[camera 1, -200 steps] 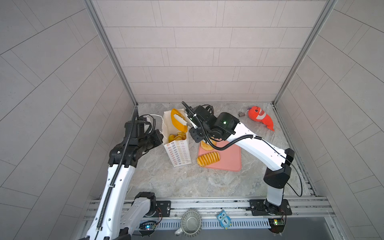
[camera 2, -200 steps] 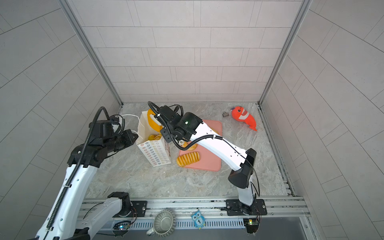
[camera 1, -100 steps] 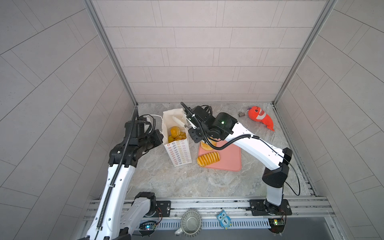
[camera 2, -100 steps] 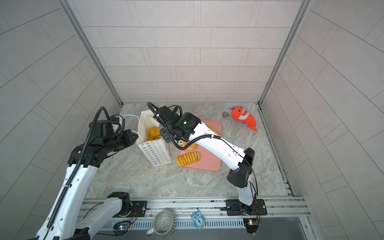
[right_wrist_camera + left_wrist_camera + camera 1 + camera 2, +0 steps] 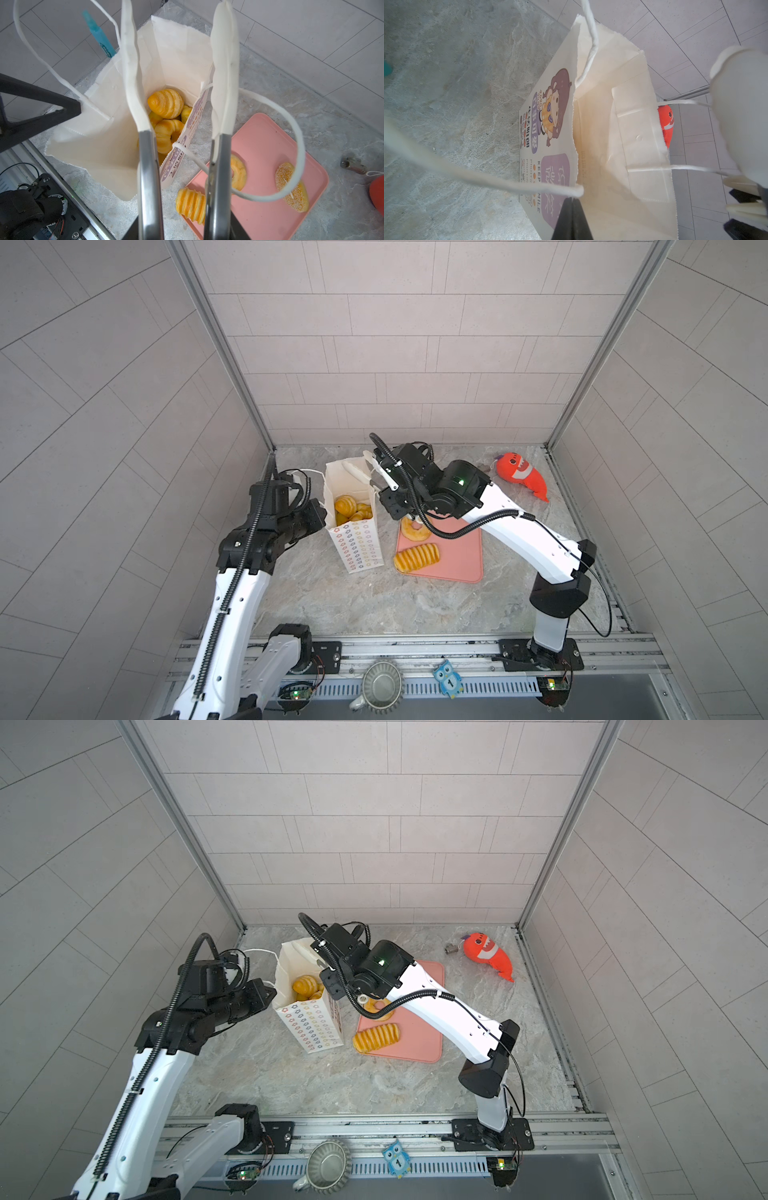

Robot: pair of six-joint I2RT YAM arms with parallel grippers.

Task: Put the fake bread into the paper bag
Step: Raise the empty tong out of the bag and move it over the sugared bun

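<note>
The white paper bag [image 5: 357,547] [image 5: 309,1023] [image 5: 612,145] [image 5: 104,145] stands open with several golden fake bread pieces [image 5: 345,504] [image 5: 304,984] [image 5: 166,102] inside. My left gripper [image 5: 322,510] [image 5: 270,990] [image 5: 572,200] is shut on the bag's rim beside a cord handle. My right gripper [image 5: 354,458] [image 5: 175,6] hangs open and empty above the bag's mouth. A ridged roll [image 5: 417,557] [image 5: 376,1037] [image 5: 191,204] lies on the pink tray's [image 5: 457,556] [image 5: 415,1040] [image 5: 259,145] edge. A ring doughnut [image 5: 413,531] [image 5: 239,172] and a sprinkled bun [image 5: 293,187] lie on the tray.
An orange-red plush fish [image 5: 521,475] [image 5: 486,952] [image 5: 665,122] lies at the back right with a small metal clip [image 5: 451,947] [image 5: 351,164]. A teal tube [image 5: 99,35] lies by the wall behind the bag. A cup [image 5: 381,686] and owl tag [image 5: 449,684] sit on the front rail.
A yellow ring-shaped bread that my right gripper held over the bag has dropped inside, and the jaws have opened. The left gripper has stayed shut on the bag.
</note>
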